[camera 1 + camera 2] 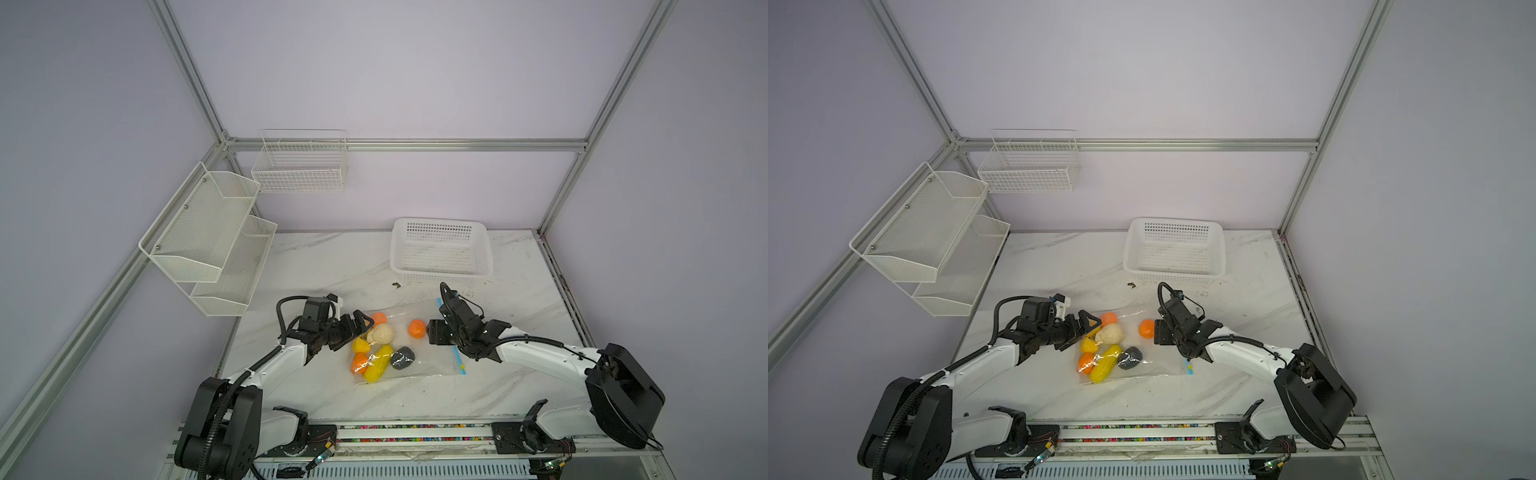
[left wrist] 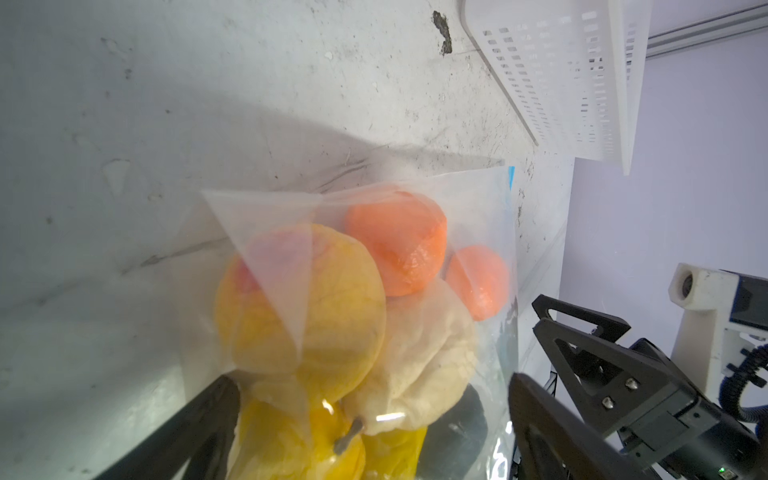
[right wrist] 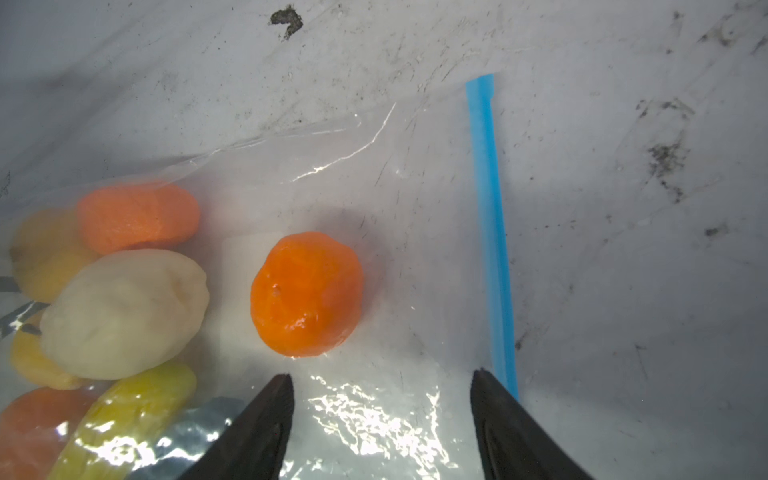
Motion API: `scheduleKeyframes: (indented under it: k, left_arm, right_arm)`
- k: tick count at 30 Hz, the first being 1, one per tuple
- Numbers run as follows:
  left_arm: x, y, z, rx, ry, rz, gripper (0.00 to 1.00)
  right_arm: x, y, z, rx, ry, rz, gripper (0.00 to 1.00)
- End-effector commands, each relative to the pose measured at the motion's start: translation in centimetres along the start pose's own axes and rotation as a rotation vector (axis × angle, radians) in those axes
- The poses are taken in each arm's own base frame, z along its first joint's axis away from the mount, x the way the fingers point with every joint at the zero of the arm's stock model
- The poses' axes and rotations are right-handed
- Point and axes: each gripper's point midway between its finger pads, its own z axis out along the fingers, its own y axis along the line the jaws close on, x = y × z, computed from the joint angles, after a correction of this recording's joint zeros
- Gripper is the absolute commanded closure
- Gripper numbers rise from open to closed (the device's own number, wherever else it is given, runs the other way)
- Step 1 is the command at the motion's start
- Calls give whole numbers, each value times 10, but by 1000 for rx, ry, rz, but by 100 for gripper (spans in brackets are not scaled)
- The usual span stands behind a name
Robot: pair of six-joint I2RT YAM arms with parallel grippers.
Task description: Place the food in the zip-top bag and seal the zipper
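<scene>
The right gripper (image 3: 382,374) is released, its two black fingers spread apart with nothing between them, low over the clear film of the zip-top bag (image 1: 432,353), its tips pointing left at a lone orange ball (image 3: 306,293). That ball sits within the bag's outline, apart from the other fruit, with the zipper (image 3: 490,216), a light-blue strip, just to its right along the bag's right edge; whether the strip is pressed closed cannot be told. The left gripper (image 2: 373,378) is also released, jaws at full spread on either side of the bag's left end, where the rest of the food is bunched under the film: a cream lumpy ball (image 1: 380,333) with a second orange ball (image 1: 379,318) just beyond it, a yellow round (image 1: 360,345) to its near left, then a third orange ball (image 1: 359,362), a long yellow piece (image 1: 378,363) and a black lump (image 1: 403,358) on the near side. The bag lies flat in the middle of the marble table (image 1: 332,266). A white perforated basket (image 1: 440,275) stands at the back of the table, well apart from the bag.
</scene>
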Motion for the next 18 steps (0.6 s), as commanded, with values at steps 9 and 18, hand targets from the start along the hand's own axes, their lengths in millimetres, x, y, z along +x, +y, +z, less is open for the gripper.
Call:
scheduleKeyframes:
  k: [9,18]
  left_arm:
    - [0,-13,7,58,7,12,0]
    - [-1,-17,11,62,13,22,0]
  right_arm:
    - [-7,6,1,-10,-3,-9,29]
    - [-7,7,3,-14,-1,-13,29]
